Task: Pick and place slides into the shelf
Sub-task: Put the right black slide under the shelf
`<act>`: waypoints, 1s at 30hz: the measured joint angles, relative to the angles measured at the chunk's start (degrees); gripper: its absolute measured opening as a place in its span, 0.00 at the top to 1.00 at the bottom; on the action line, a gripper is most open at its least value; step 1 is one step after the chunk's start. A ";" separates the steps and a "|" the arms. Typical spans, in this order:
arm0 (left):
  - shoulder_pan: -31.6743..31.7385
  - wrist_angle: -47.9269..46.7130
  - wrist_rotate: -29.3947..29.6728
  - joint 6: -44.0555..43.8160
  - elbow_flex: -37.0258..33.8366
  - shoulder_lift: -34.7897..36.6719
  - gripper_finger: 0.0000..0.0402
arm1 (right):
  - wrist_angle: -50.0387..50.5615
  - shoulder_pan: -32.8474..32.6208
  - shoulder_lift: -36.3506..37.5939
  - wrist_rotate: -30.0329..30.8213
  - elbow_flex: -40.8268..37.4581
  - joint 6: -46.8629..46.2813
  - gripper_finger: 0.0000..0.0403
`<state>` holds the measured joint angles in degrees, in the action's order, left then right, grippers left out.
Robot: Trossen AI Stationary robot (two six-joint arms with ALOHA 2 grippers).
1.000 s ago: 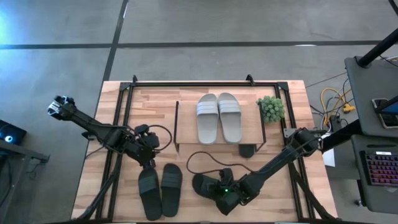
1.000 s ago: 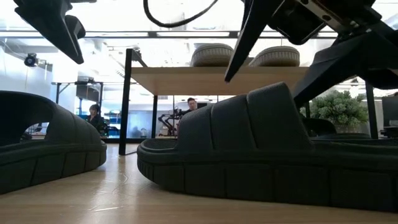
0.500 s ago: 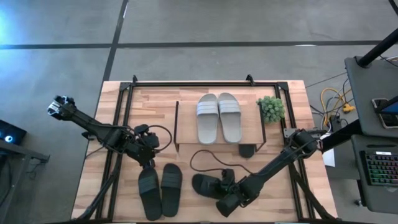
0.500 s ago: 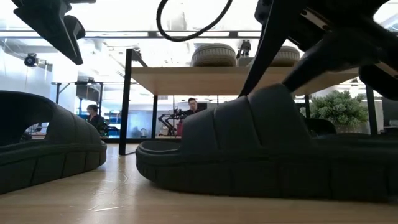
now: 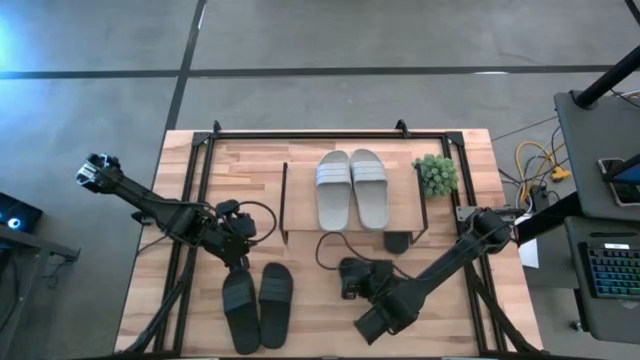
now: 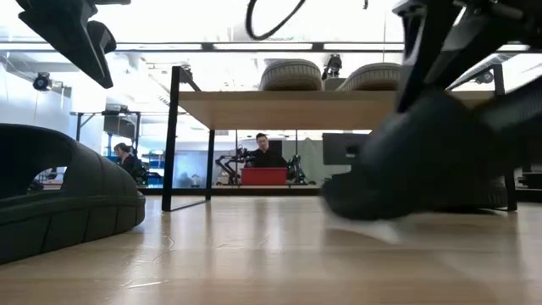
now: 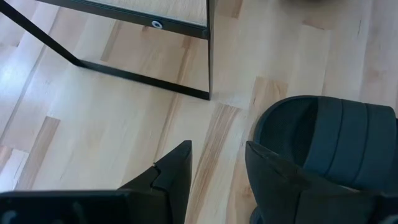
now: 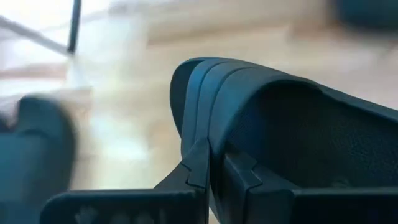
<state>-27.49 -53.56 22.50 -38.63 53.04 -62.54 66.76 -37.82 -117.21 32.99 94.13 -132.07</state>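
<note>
— Where is the slide? 
— Right tool [image 8: 211, 163] pinches a black slide's [image 8: 280, 124] ribbed strap, lifted near the shelf [image 5: 300, 238]. 
— Handling? 
— Likely light, flexible foam; strap suits gripping. Left tool [image 7: 214, 168] hangs part open, empty.

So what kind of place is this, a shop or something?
More likely a robotics lab or workshop: a bare concrete floor, a keyboard on a side desk, and people at workstations beyond the table.

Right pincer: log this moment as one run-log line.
right pincer: shut on black slide, lifted | left pincer: open, above black pair | grey-white pair: on shelf
</note>
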 joint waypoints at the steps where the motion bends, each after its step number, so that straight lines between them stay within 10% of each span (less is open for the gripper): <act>1: 0.00 0.00 0.00 0.00 0.00 0.00 0.66 | 3.53 0.09 0.00 -0.14 0.88 0.02 0.97; 14: 0.00 0.00 0.38 0.00 0.00 0.00 0.66 | 3.30 0.22 0.09 -7.37 -1.93 1.27 0.94; 30: 0.02 0.09 0.48 -0.01 -0.07 0.00 0.66 | 5.35 0.28 0.35 -19.15 -2.30 9.63 0.50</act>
<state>-27.46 -53.47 22.98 -38.64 52.97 -62.54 72.11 -37.54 -116.86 13.85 91.83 -122.44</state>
